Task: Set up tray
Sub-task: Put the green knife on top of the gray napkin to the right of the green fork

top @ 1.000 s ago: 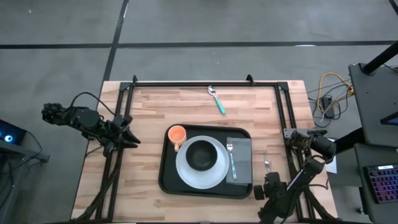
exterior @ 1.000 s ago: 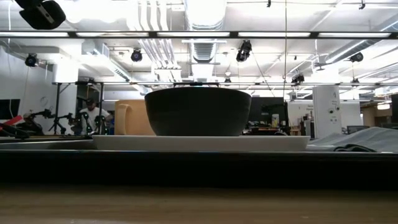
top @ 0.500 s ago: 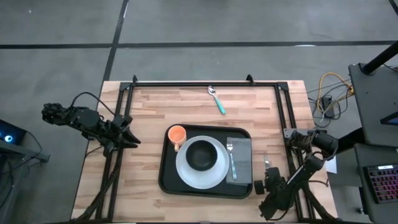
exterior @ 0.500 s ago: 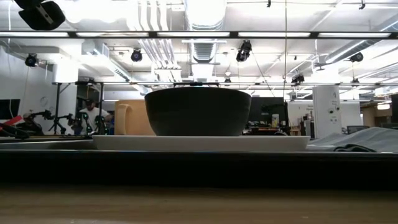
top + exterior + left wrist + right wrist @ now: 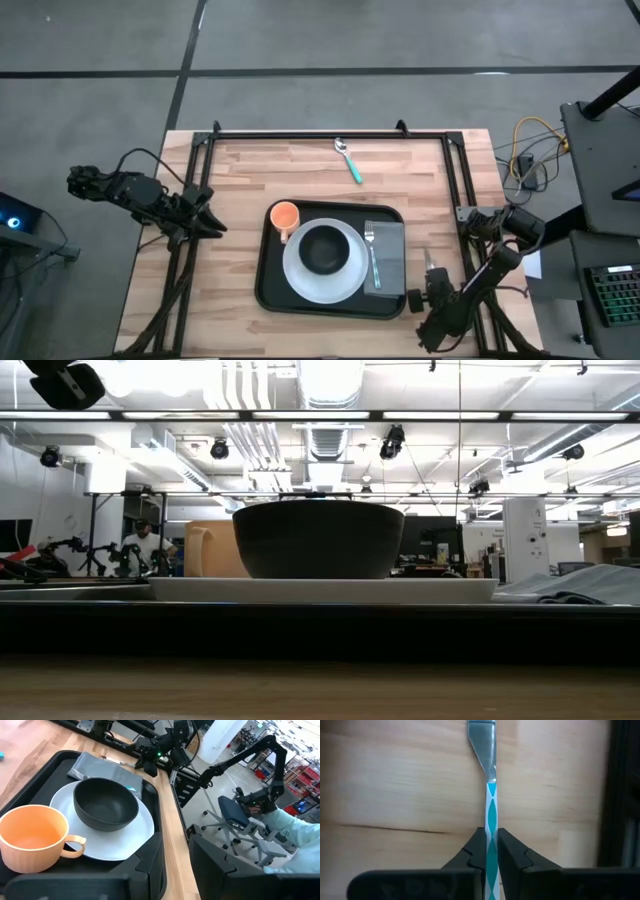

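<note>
The black tray (image 5: 268, 292) lies on the wooden table. It carries a white plate (image 5: 298, 282) with a black bowl (image 5: 324, 248), an orange cup (image 5: 285, 215), and a grey napkin (image 5: 390, 262) with a fork (image 5: 372, 255) on it. Right of the tray lies a flat knife-like utensil (image 5: 428, 264) with a teal-and-white handle. My right gripper (image 5: 491, 832) is shut on it, near the table's near right corner. My left gripper (image 5: 212, 218) waits open at the table's left edge. My right gripper pinches the utensil's teal-and-white handle (image 5: 491, 810) between its two fingertips (image 5: 476, 845). The fingers come from above and stand across the handle, one on each side. The metal end (image 5: 482, 732) points toward the table's far edge. Whether the utensil is lifted off the wood, I cannot tell.
A teal-handled spoon (image 5: 348, 160) lies on the wood near the far edge. Black frame rails (image 5: 455, 180) run along the table's left, right and far sides. A person stands in the room beyond the table.
My right gripper has edged a little toward the table's far edge, onto the utensil's handle. The tray and the things on it have kept still.
</note>
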`<move>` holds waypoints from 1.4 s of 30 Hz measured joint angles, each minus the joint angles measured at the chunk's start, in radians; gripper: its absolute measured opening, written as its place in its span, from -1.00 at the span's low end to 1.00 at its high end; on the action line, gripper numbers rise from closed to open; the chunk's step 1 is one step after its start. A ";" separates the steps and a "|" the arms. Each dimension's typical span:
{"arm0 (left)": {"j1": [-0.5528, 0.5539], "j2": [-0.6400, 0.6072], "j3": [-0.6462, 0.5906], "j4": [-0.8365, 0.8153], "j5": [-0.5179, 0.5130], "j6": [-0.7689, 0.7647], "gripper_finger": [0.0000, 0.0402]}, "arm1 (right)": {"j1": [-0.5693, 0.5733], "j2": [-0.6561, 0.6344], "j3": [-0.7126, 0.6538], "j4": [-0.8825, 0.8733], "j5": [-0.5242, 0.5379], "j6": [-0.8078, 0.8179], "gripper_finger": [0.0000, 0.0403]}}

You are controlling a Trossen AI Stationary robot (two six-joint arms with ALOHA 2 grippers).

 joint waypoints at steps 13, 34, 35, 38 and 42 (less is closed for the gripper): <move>-0.001 0.000 0.000 0.000 0.000 0.000 -0.61 | -0.002 -0.002 0.215 -0.229 0.033 0.000 -0.93; 0.000 0.000 0.000 0.000 -0.001 0.001 -0.61 | -0.260 -0.004 0.381 -0.292 0.377 -0.324 -0.94; 0.000 0.000 0.000 0.000 -0.001 0.000 -0.61 | -0.275 -0.004 0.381 -0.273 0.392 -0.349 -0.94; 0.000 0.000 0.000 0.000 -0.001 0.000 -0.61 | -0.318 -0.004 0.379 -0.214 0.439 -0.413 -0.94; 0.000 0.000 0.000 0.000 -0.001 0.000 -0.61 | -0.355 -0.004 0.375 -0.198 0.480 -0.417 -0.94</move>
